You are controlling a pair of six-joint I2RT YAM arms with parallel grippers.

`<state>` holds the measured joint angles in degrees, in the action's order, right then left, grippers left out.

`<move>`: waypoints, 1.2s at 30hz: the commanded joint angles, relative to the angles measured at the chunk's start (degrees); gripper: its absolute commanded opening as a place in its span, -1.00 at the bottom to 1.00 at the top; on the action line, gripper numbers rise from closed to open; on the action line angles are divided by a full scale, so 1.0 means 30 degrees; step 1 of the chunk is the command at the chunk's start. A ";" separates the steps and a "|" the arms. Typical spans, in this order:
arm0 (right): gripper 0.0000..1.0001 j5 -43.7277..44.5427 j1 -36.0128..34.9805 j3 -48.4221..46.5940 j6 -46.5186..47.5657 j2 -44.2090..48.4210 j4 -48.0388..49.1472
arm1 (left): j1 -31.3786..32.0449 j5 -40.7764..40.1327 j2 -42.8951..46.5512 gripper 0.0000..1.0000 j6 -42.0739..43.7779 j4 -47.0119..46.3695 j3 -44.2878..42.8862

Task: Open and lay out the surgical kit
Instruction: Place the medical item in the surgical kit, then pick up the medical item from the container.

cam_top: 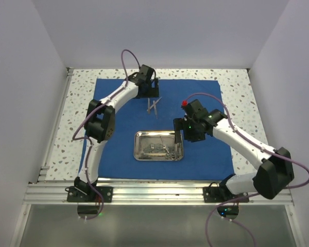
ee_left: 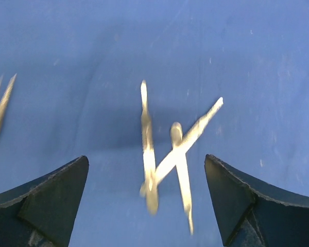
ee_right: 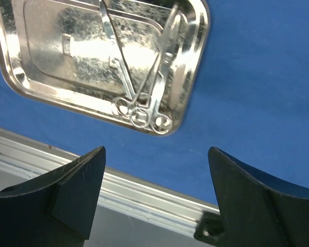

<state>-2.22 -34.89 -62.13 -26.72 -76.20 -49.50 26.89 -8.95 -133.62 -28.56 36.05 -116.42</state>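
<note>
Surgical kit wrap: one; one tray; two ring-handled forceps inside.

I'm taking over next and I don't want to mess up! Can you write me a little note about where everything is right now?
The left gripper is open and holds nothing. It hangs over the far part of the blue cloth, above the crossed silver tools, which look like tweezers.
The right gripper is open and empty, beside the right edge of the steel tray.
Done: the cloth is spread flat, the tray sits on it near the middle, and the crossed tools are laid out.
Left: the ring-handled tools lie in the tray and probably come out next.
</note>
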 commanded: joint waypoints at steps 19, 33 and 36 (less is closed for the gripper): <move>-0.11 0.1850 -0.0644 -0.1761 -0.1904 -0.7116 0.3315 | 0.0146 -0.0122 1.4334 0.85 -0.0765 0.1107 1.2321; -0.41 0.2908 -0.0644 -0.1849 -0.2782 -0.9929 0.3401 | 0.0146 -0.0650 1.5626 0.83 0.0026 0.1723 1.3318; -0.55 0.2673 -0.0673 -0.1995 -0.2783 -1.0690 0.3578 | 0.0146 -0.0561 1.5391 0.83 0.0172 0.1693 1.3231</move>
<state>3.49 -36.71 -68.07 -34.11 -104.16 -40.14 27.09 -9.82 -88.16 -29.85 41.25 -76.79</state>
